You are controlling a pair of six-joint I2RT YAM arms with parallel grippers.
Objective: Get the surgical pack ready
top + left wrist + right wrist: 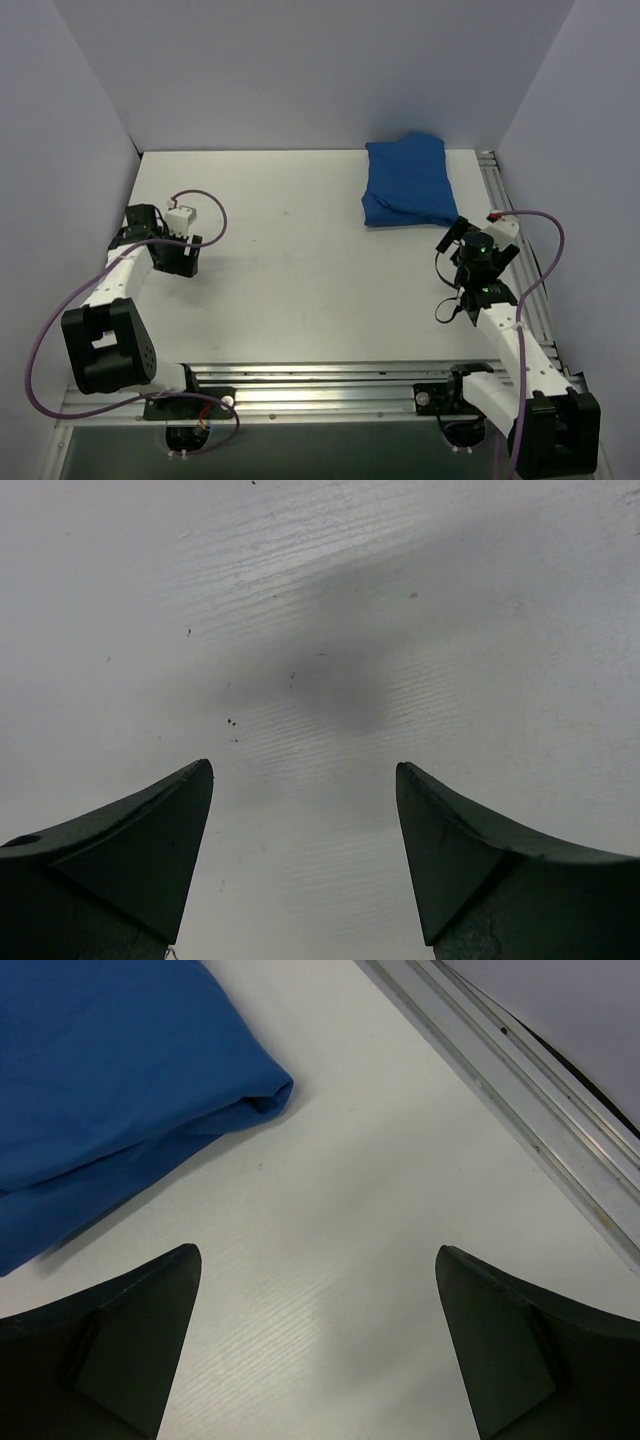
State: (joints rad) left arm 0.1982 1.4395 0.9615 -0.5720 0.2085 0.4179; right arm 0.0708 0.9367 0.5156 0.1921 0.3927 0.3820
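The surgical pack (408, 181) is a folded royal-blue cloth parcel lying at the back right of the white table. Its near corner shows in the right wrist view (110, 1090). No tray, instruments, gauze or packets show; any contents are hidden inside the cloth. My right gripper (452, 238) is open and empty, just in front of the parcel's near right corner, with bare table between its fingers (317, 1260). My left gripper (190, 262) is open and empty over bare table at the left (304, 770), far from the parcel.
A metal rail (500, 190) runs along the table's right edge, also seen in the right wrist view (520, 1090). Another rail (320, 385) crosses the near edge by the arm bases. White walls close in the table on three sides.
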